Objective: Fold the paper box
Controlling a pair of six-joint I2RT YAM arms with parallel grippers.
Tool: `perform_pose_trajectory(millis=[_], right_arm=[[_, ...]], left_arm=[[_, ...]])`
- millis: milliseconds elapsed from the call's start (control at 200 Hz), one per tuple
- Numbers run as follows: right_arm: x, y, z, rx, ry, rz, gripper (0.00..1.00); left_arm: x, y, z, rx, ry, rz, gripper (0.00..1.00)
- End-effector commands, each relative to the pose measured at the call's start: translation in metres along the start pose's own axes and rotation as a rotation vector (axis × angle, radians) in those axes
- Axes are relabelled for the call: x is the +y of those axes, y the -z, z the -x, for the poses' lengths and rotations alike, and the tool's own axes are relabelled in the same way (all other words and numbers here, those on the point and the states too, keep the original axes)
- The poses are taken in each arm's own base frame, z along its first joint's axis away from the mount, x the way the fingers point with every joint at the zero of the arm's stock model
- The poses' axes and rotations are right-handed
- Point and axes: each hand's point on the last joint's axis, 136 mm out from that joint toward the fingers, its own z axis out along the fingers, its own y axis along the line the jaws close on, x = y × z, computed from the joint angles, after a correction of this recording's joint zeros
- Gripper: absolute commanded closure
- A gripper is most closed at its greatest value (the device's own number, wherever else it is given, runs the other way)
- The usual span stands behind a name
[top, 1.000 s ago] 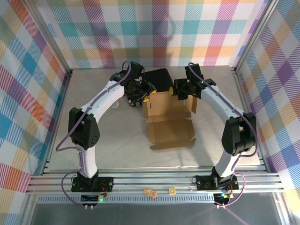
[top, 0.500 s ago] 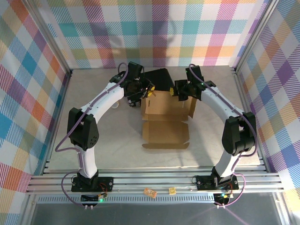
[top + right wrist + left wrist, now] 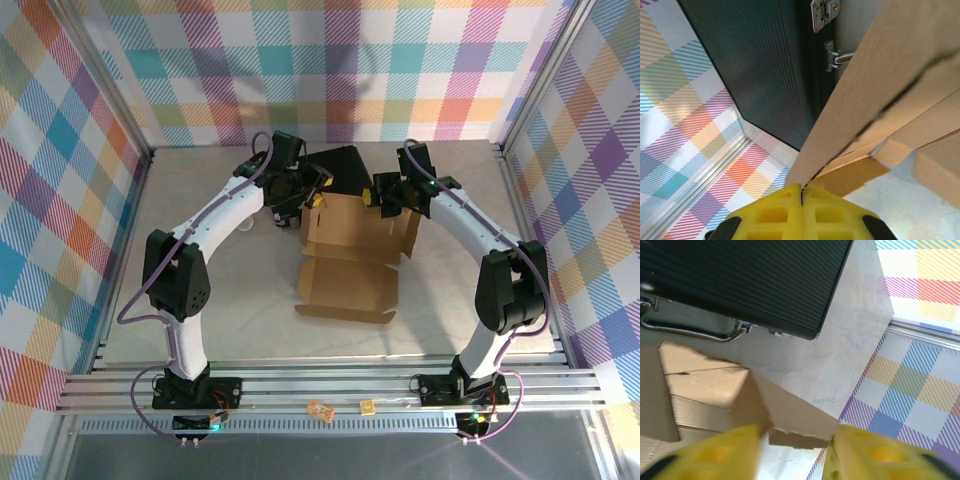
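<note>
Near the centre of the overhead frame, the paper box [image 3: 350, 280] sits partly folded on the table [image 3: 230, 300], just in front of a black case [image 3: 340, 165]. Right tool [image 3: 801, 192]: closed, pinching an upright box wall. Left tool [image 3: 795, 447]: parted, with a flap edge between its fingers.

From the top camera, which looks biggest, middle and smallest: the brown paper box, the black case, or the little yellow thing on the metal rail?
1. paper box: biggest
2. black case: middle, though the box and arms cover part of it
3. yellow thing: smallest by far
</note>
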Motion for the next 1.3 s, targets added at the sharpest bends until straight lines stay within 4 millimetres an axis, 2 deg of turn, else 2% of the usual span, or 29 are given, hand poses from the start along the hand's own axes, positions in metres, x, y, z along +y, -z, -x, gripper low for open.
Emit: perform_pose_trajectory(millis=[0, 85, 160, 195, 235, 315, 410, 535, 745, 825, 960, 1070, 1170, 1295], right_arm=[[0.007, 0.008, 0.004, 0.009, -0.041, 0.025, 1.00], [0.013, 0.012, 0.009, 0.016, -0.070, 0.026, 1.00], [0.019, 0.019, 0.011, 0.026, -0.081, 0.018, 1.00], [0.021, 0.021, 0.012, 0.026, -0.085, 0.014, 1.00], [0.022, 0.025, 0.013, 0.026, -0.093, 0.012, 1.00], [0.024, 0.029, 0.015, 0.036, -0.116, 0.012, 1.00], [0.026, 0.033, 0.018, 0.040, -0.138, 0.011, 1.00], [0.032, 0.040, 0.020, 0.047, -0.140, 0.007, 1.00], [0.040, 0.057, 0.018, 0.078, -0.172, 0.030, 1.00], [0.045, 0.069, 0.014, 0.089, -0.163, 0.037, 1.00], [0.045, 0.089, 0.010, 0.094, -0.165, 0.054, 1.00], [0.050, 0.099, 0.004, 0.111, -0.168, 0.076, 1.00], [0.054, 0.108, -0.005, 0.135, -0.160, 0.082, 1.00], [0.054, 0.116, -0.010, 0.140, -0.154, 0.085, 1.00]], left_arm=[[-0.029, 0.074, 0.008, -0.134, -0.233, -0.069, 0.41], [0.012, 0.101, 0.013, -0.203, -0.333, 0.024, 0.46], [0.072, 0.110, 0.016, -0.215, -0.360, 0.123, 0.56], [0.100, 0.110, 0.016, -0.203, -0.346, 0.154, 0.63], [0.123, 0.105, 0.014, -0.174, -0.326, 0.142, 0.70], [0.142, 0.082, 0.006, -0.096, -0.294, 0.065, 0.79], [0.143, 0.047, 0.000, -0.028, -0.305, -0.004, 0.84], [0.142, 0.008, 0.006, -0.030, -0.292, -0.083, 0.82], [0.113, -0.037, -0.004, -0.004, -0.365, -0.186, 0.75], [0.110, -0.043, -0.003, -0.029, -0.371, -0.205, 0.73], [0.102, -0.035, 0.000, -0.080, -0.405, -0.274, 0.71], [0.104, -0.038, -0.006, -0.056, -0.467, -0.284, 0.71], [0.110, -0.042, -0.002, -0.058, -0.475, -0.276, 0.72], [0.102, -0.048, 0.005, -0.077, -0.489, -0.302, 0.72]])
